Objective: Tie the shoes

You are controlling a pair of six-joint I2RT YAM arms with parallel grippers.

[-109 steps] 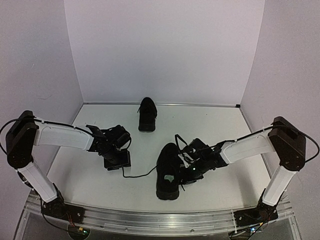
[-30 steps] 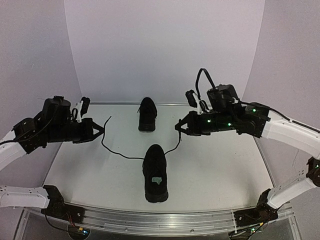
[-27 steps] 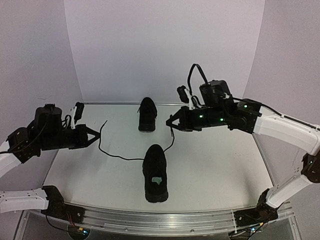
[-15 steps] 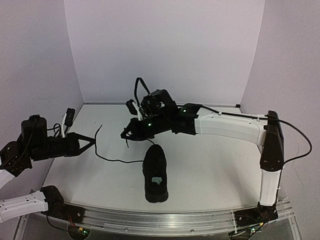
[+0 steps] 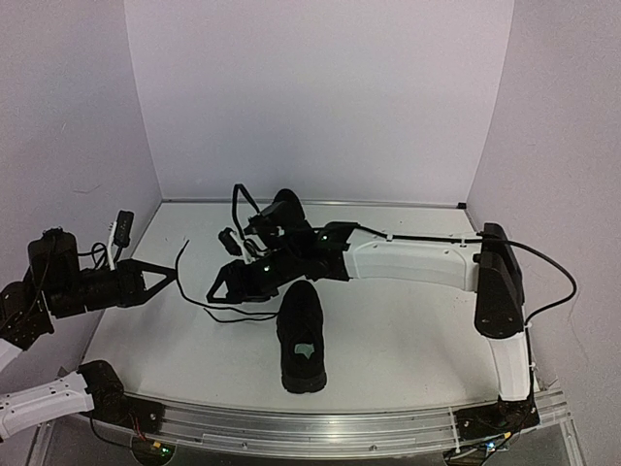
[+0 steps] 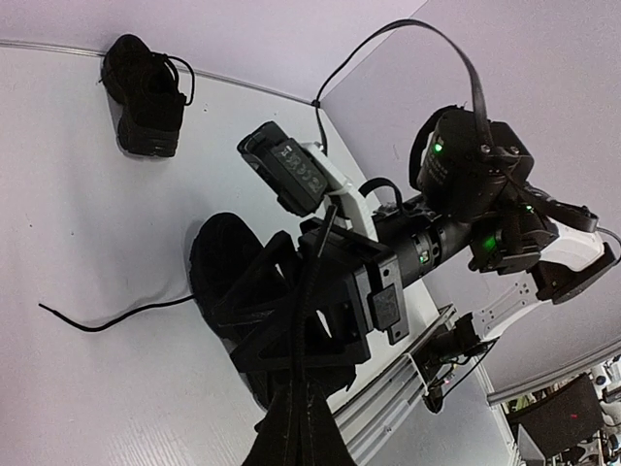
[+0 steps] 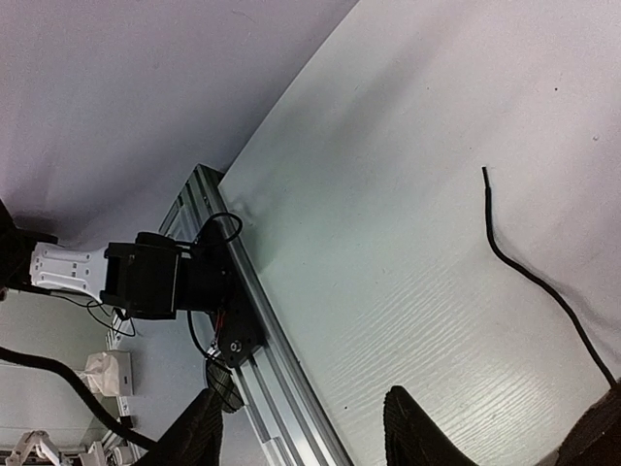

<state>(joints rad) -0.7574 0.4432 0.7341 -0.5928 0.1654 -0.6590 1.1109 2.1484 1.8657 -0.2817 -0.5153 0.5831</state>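
Two black shoes sit on the white table. The near shoe shows a pale insole label; the far shoe stands at the back, partly hidden behind my right arm. My left gripper is at the left, shut on a thin black lace that leads to the near shoe. My right gripper hovers open just left of the near shoe with nothing between its fingers. A second lace end lies loose on the table.
The metal rail runs along the table's near edge, with the left arm's base on it. White walls close the back and both sides. My right arm stretches across the table's middle.
My right arm swept left across the table past the near shoe, then opened and dropped its lace. My left gripper drew back to the left, still holding its lace.
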